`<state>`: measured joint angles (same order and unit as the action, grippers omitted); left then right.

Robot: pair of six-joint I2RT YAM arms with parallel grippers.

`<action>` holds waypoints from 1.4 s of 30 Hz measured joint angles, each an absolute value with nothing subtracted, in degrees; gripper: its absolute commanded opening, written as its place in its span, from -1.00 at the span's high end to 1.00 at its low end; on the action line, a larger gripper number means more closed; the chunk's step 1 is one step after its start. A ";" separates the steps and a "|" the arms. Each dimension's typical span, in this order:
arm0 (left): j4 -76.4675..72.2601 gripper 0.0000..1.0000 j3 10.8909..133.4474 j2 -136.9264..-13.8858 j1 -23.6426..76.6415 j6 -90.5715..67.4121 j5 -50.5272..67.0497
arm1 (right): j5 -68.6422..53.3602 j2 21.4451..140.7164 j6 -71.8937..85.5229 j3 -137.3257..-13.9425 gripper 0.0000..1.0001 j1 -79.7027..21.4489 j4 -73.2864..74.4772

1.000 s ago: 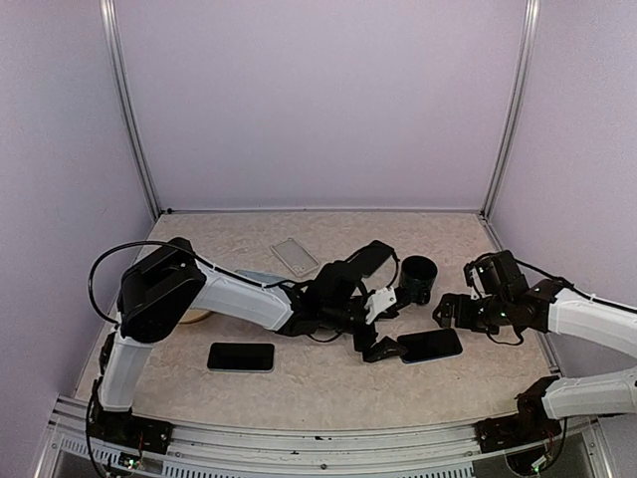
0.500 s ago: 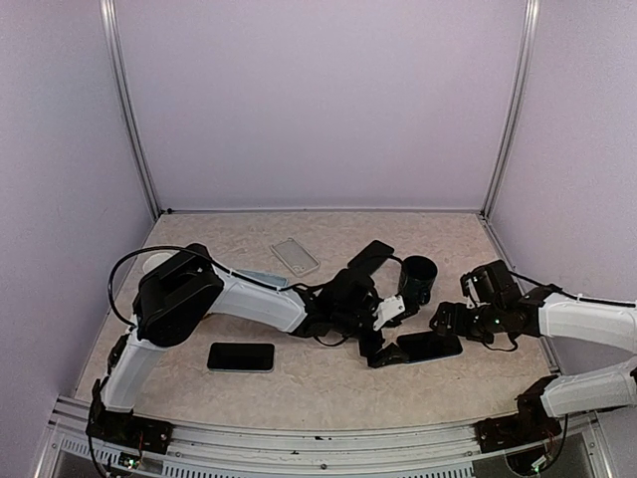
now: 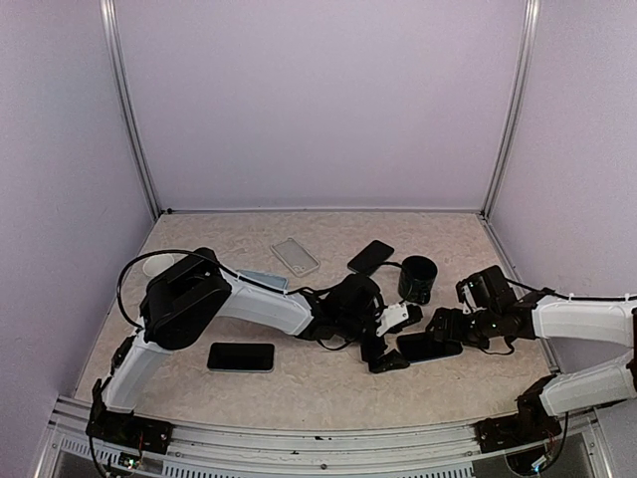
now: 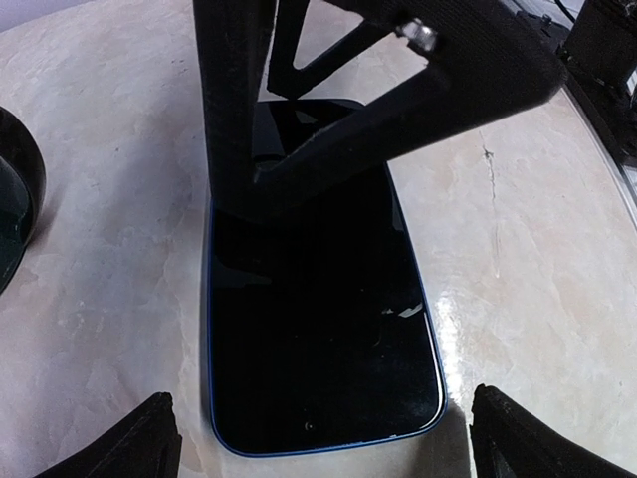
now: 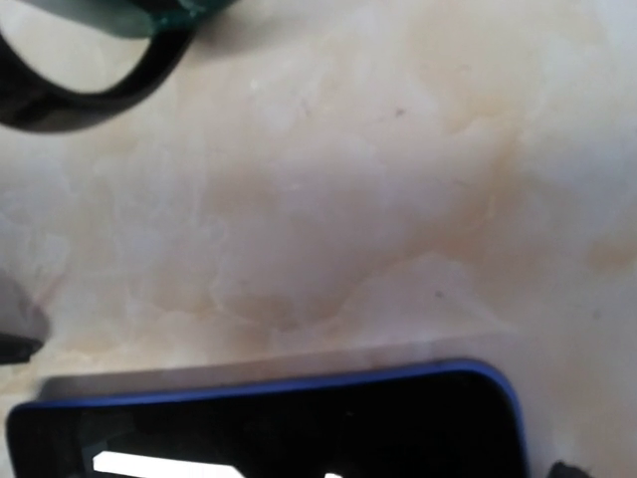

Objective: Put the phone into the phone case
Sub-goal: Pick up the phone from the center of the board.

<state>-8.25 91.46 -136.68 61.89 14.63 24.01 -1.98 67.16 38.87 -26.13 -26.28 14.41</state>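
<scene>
Blue-edged phone [image 3: 429, 346] lies flat — long axis left-right (left pincer [image 3: 391, 339], right pincer [image 3: 443, 327] spread).

In my right wrist view the phone [image 5: 269, 428] is cut off at 6 o'clock, the blurred mug [image 5: 35, 112] cropped at 11 o'clock.
</scene>
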 measured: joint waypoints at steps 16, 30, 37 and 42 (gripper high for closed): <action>-5.80 -0.83 94.87 -138.17 62.35 13.93 22.41 | -6.31 69.14 38.46 -25.43 -0.99 -26.22 9.76; -5.56 -0.44 91.61 -135.72 62.74 9.63 16.71 | -8.25 67.77 38.68 -23.92 -0.99 -26.17 8.25; -5.67 -0.64 90.02 -134.47 62.76 9.26 16.16 | -8.51 67.35 38.65 -23.81 -0.99 -26.17 8.56; -5.21 -0.98 88.92 -133.75 62.78 10.92 16.71 | -8.62 66.87 38.63 -23.81 -0.99 -26.17 9.43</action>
